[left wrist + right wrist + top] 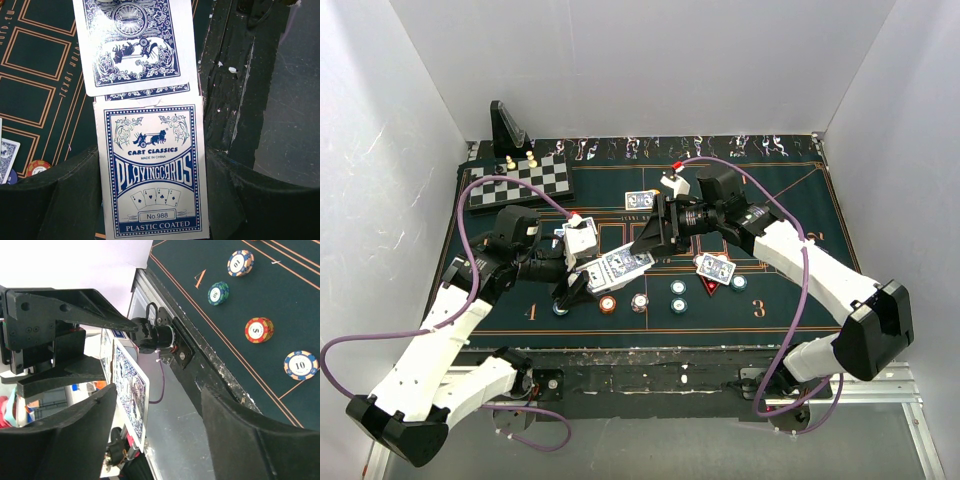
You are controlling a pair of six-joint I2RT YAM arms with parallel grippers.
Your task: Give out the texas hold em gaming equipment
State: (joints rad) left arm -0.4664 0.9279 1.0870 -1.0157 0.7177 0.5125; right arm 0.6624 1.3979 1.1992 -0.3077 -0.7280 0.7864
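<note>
Starting from the deck: the card box (151, 172) is held between the fingers of your left pincer (151, 150), which is pressed together on its two long sides with the label facing the wrist camera. One blue-backed top card (132, 45) is slid partway out of the box mouth. That explains the grip: the left arm serves as a holder so the other side can strip off a single card. From above, box and card hang over the near middle of the counter (790, 195), above the row of chips (639, 300).

Your right pincer (157, 390) is spread wide around that card's free end. The card lies close to one finger with a clear gap to the other, so nothing is pinched yet. Whether it touches that finger I can't quite tell from the wrist view. I judge the step in hand to be closing on this card and drawing it free.

At least three dealt cards (715, 267) lie face down on the felt, one at the right seat beside the red triangle marker (708, 286), one further back at centre and at least one at the left behind your left pincer. The deal looks partly done.

Your left arm bends in from the left, wrist turned to present the box. Your right arm reaches across from the right, forearm low, its pincer pointing toward the left one.
</note>
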